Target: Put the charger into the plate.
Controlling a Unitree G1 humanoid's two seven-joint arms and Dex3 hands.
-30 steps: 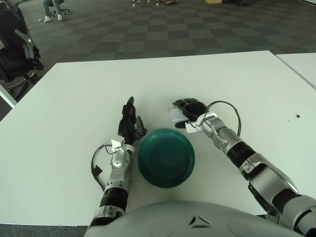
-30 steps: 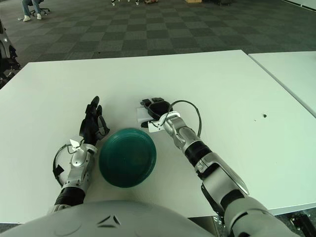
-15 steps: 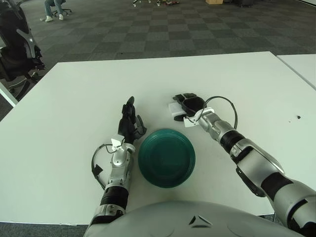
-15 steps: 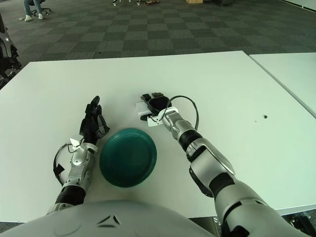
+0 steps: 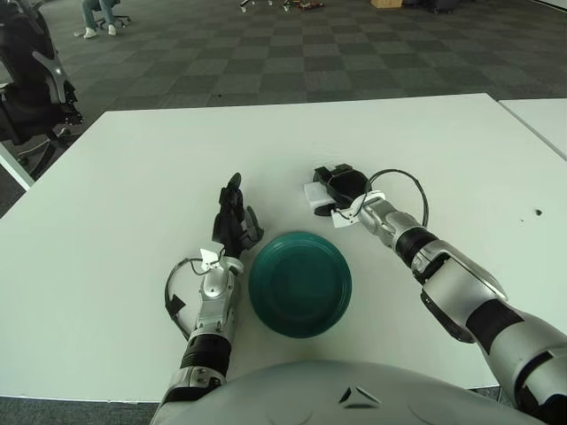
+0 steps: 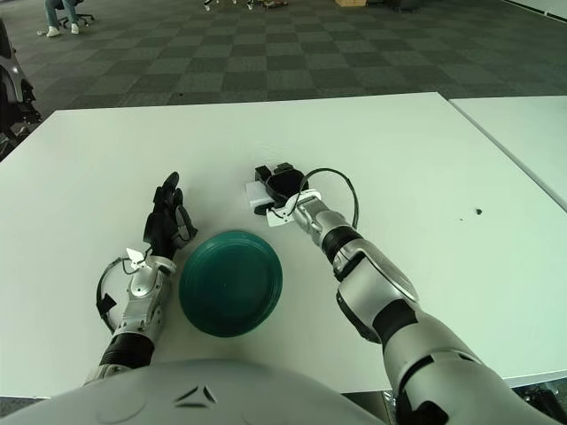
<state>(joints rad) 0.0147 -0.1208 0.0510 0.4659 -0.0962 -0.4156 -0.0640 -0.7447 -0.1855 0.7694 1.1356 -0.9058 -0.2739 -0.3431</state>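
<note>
The dark green round plate [image 5: 299, 283] lies on the white table [image 5: 133, 195] near its front edge. Behind the plate's right side is the white charger [image 5: 314, 196]. My right hand [image 5: 337, 182] is over the charger with its black fingers curled around it, and the charger's white end sticks out to the left of the hand. Whether the charger is off the table I cannot tell. Just left of the plate is my left hand [image 5: 234, 220], idle with its fingers stretched out and holding nothing.
A black cable loop [image 5: 403, 190] arches over my right wrist. A small dark speck [image 5: 538, 212] marks the table at the far right. A second white table [image 5: 542, 115] stands to the right, and black equipment [image 5: 27, 80] past the left corner.
My right hand has shifted a little farther from me and from the plate, and the charger has moved with it. The left hand and plate have stayed put.
</note>
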